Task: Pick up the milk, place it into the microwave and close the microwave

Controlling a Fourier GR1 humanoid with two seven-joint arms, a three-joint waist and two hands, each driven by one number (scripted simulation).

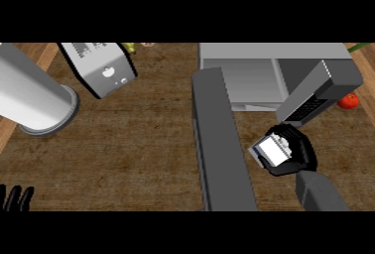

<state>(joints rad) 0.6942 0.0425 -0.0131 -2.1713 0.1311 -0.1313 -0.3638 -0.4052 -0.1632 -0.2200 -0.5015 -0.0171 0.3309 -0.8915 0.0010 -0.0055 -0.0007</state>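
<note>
Brown wooden desk (132, 149): is carrying everything here, its grain running across the view.
Left robot hand (15, 198): is resting at the desk's near left corner, black fingers straight and pointing up, holding nothing.
Right forearm (321, 191): is showing grey at the near edge, right of the middle.
Right robot hand (302, 151): is curling its black fingers and thumb round the milk (271, 150), to the right of the microwave door (219, 149).
Milk: is sitting inside that grasp as a small white-and-grey carton, its pale face turning toward the door; whether it is touching the desk cannot be told.
Microwave door: is standing open, a long dark grey slab stretching from the microwave's front left corner down to the desk's near edge.
Control panel (311, 105): is showing a dark keypad on the microwave's right side, just beyond the right robot hand.
Red round thing (348, 101): is lying by the desk's right edge, just beside the control panel.
Microwave (271, 49): is sitting at the far edge, right of the middle, its pale grey cavity facing the near side.
Grey cylinder (36, 99): is slanting over the desk's left edge.
Grey box (102, 67): is standing tilted in a black frame at the far edge, left of the middle.
Yellow-green thing (130, 48): is peeking out at the far edge beside the box, too small to tell.
</note>
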